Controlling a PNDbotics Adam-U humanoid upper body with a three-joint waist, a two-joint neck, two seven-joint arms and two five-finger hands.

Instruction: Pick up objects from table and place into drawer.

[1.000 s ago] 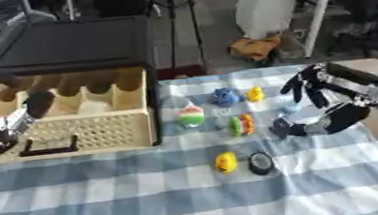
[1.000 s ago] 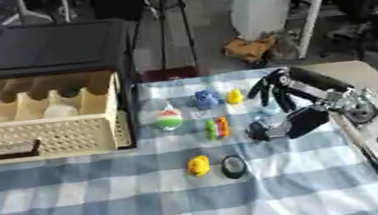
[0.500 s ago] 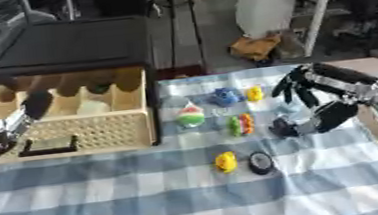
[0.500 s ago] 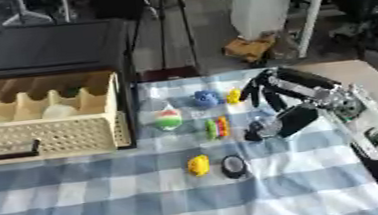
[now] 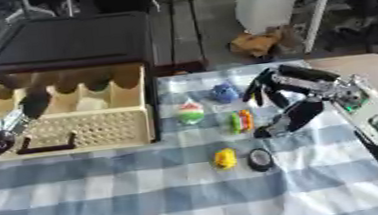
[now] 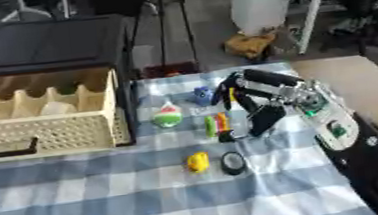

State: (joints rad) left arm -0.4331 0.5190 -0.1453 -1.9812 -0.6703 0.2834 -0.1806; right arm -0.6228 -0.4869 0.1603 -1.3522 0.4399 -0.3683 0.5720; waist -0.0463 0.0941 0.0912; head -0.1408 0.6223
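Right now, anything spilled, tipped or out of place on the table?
Nothing stands out. The drawer sits open and square on the checked cloth, and the small objects lie apart on the cloth: a yellow one, a black ring, a blue one.

Open checked cloth (image 5: 150, 204) across the near tabletop, free for passage below the yellow toy (image 5: 224, 158) and black ring (image 5: 260, 159). Narrow gaps between blue toy (image 5: 224, 92), green-and-red toy (image 5: 190, 113) and striped toy (image 5: 241, 121). Right robot hand (image 5: 285, 107) spread over the cloth just right of the striped toy, blocking approach from that side. Drawer (image 5: 75, 116) pulled out at left, dividers upright inside, left robot hand (image 5: 10, 126) at its front
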